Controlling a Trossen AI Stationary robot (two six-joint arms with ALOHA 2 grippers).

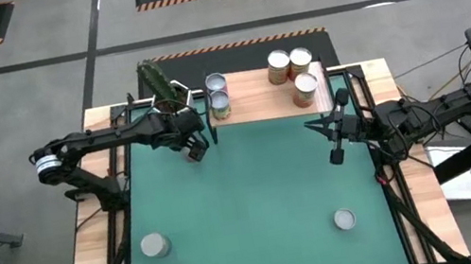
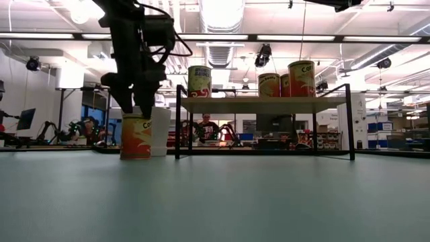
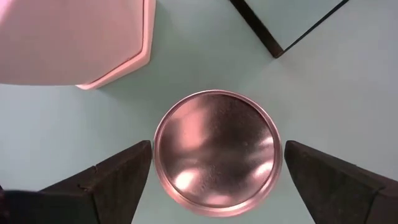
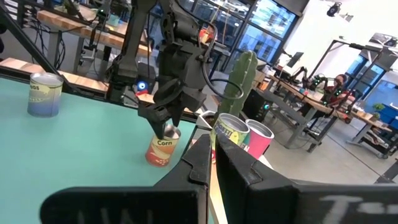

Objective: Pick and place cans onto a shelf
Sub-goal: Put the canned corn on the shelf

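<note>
- The left gripper hangs over the green tabletop just in front of the shelf's left end, directly above an orange-labelled can that stands upright on the mat.
- In the left wrist view its fingers stand wide, one on either side of that can's silvery top, with hardly any gap on either side; nothing is held.
- In the low view the left gripper sits just above the can's rim, and a white pot stands right behind the can.
- That white hexagonal pot with its cactus sits at the tabletop's far left, beside the shelf.
- Near the tabletop's front left corner a lone can stands upright, well apart from everything else.
- The light-wood shelf runs along the far edge on thin black legs.
- Two cans stand close together at its left end.
- Three more cans cluster at the shelf's right end, touching or nearly so.
- The right gripper waits above the mat near the right edge, below the shelf's right end; its fingers are pressed together and hold nothing.
- Another can stands alone near the tabletop's front right, well apart from the right arm.
</note>
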